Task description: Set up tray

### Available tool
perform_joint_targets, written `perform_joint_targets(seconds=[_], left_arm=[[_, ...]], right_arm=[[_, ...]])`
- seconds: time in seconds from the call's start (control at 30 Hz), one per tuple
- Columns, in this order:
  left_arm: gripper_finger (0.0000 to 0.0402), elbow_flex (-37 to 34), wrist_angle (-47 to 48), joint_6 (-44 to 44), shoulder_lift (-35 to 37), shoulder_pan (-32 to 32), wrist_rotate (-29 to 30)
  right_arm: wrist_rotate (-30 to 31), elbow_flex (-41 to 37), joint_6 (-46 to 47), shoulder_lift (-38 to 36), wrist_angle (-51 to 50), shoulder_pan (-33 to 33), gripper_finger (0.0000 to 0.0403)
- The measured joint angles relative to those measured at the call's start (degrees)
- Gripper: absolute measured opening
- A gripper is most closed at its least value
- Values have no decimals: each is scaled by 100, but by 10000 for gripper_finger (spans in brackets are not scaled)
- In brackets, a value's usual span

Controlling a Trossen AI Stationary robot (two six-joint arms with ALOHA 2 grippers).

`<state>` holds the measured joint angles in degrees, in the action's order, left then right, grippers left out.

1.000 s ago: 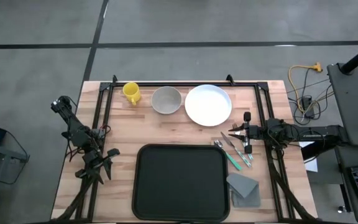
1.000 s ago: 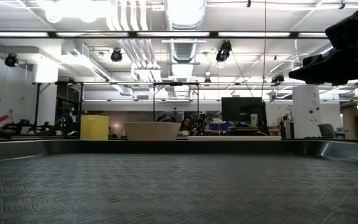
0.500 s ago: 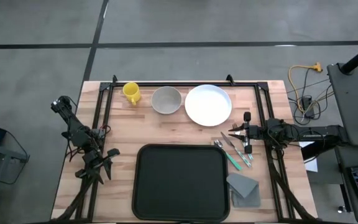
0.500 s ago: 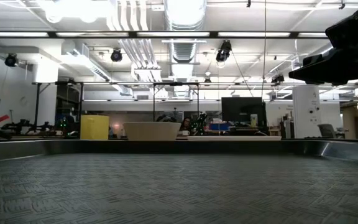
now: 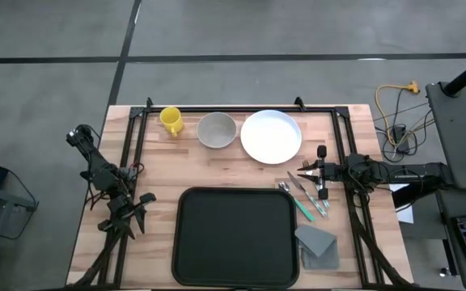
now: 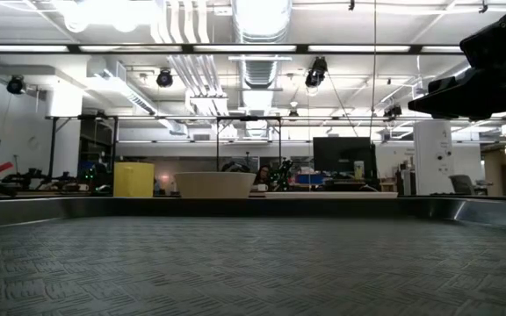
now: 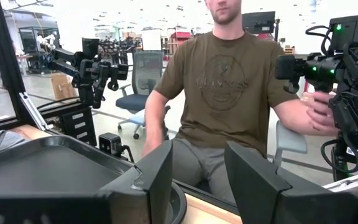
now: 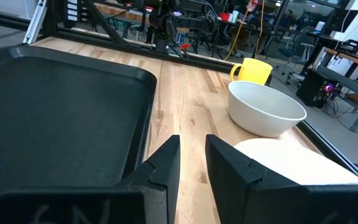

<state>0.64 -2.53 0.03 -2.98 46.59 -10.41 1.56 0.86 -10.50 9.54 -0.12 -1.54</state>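
Note:
The black tray point(image 5: 235, 236) lies flat on the wooden table near its near edge; it also shows in the right wrist view point(image 8: 48, 106) and the left wrist view point(image 7: 36, 165). My left gripper point(image 5: 138, 208) point(image 7: 197, 180) hovers open, just off the tray's left side. My right gripper point(image 5: 303, 170) point(image 8: 192, 158) is open with a narrow gap, beyond the tray's far right corner and near the white plate point(image 5: 271, 136) point(image 8: 291, 165). Along the far edge stand a yellow mug point(image 5: 171, 120) point(image 8: 252, 70) and a pale bowl point(image 5: 216, 129) point(image 8: 266, 109).
Cutlery with a green-handled piece point(image 5: 304, 196) lies right of the tray, below my right gripper. A grey folded napkin point(image 5: 317, 242) sits by the tray's right near corner. Black frame rails point(image 5: 133, 145) run along the table's sides. A person point(image 7: 229, 93) sits beyond the near edge.

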Motion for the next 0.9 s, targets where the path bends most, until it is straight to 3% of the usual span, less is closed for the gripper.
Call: perform_joint_targets(seconds=[0.2,0.4,0.7,0.9], left_arm=[[132,-2,-21,11,0,-2,67],[132,-4,-541,75,0,-7,1205],[132,-4,-1669,1708,2,-11,2657],[132,-4,-2825,1761,4,-13,3873]], right_arm=[[0,-2,-1,-1,0,1,68],[0,-2,-2,0,0,0,68],[-1,-1,-2,0,0,1,68],[-2,-2,-2,-2,0,0,68]])
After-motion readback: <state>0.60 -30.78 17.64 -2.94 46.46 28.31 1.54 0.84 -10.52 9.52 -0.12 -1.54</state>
